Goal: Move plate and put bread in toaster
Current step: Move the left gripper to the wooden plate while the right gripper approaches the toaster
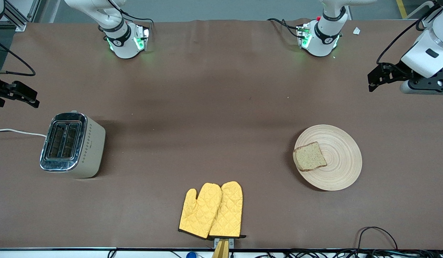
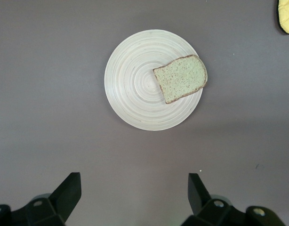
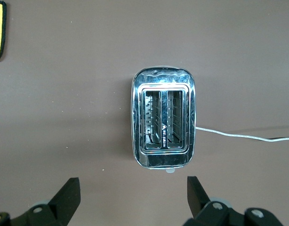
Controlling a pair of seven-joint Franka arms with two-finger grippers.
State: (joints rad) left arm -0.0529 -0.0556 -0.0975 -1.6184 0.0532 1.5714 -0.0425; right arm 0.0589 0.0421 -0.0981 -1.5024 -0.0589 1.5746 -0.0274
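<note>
- Both arms wait high; left end effector point(image 2: 132, 195) over bare surface point(image 1: 214, 107) near the plate point(image 1: 341, 166), fingers apart, empty.
- Right end effector point(image 3: 130, 197), fingers apart, near the toaster point(image 1: 72, 145).
- Best approach: pinch the plate's thin wooden rim away from the bread point(image 1: 309, 156).
- Bread: brown, grainy, square, overhanging the plate's edge nearest the toaster.
- Toaster: boxy cream body, chrome top, at the right arm's end.

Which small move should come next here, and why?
Probably lower the left gripper toward the plate's rim: its jaws are open and up in the air, the bread lies on the plate, and the toaster stands at the right arm's end.
</note>
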